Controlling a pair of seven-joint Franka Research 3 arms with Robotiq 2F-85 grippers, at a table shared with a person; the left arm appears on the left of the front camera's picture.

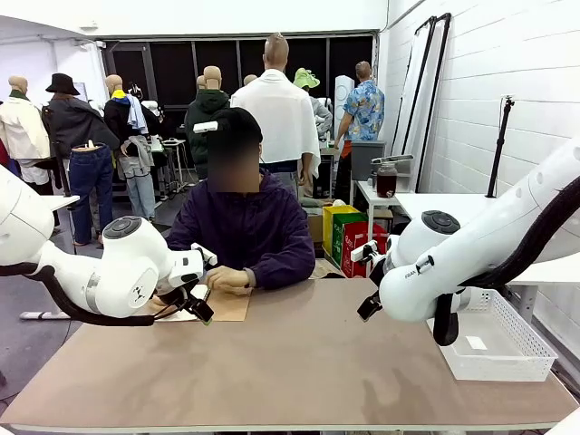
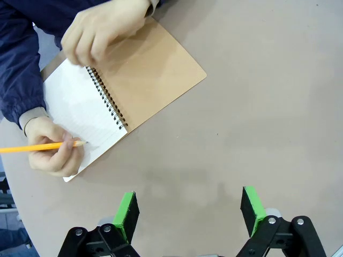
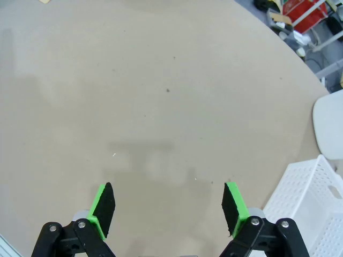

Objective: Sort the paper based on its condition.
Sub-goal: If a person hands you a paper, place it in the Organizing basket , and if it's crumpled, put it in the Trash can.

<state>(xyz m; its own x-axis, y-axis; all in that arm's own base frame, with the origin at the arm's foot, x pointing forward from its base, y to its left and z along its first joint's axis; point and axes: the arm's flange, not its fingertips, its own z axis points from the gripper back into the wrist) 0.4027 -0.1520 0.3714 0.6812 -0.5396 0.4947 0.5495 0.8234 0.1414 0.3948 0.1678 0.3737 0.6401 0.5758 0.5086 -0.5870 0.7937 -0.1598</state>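
No loose paper is on the tabletop. A spiral-bound notebook point(image 2: 153, 75) with a brown cover lies open on the table in front of the person, its white lined page point(image 2: 77, 107) still bound in. The person's one hand point(image 2: 53, 152) holds a yellow pencil point(image 2: 37, 147) on that page, and the other hand point(image 2: 102, 35) rests on the cover. My left gripper point(image 2: 188, 211) hovers open over bare table just beside the notebook point(image 1: 227, 306), holding nothing. My right gripper point(image 3: 169, 209) hangs open over bare table, with nothing between its green pads.
A white mesh plastic basket point(image 1: 507, 349) stands at the table's right side, its corner near my right gripper point(image 3: 311, 203). A small white scrap point(image 1: 476, 343) lies on its floor. The brown tabletop point(image 1: 299, 362) spreads wide between the arms.
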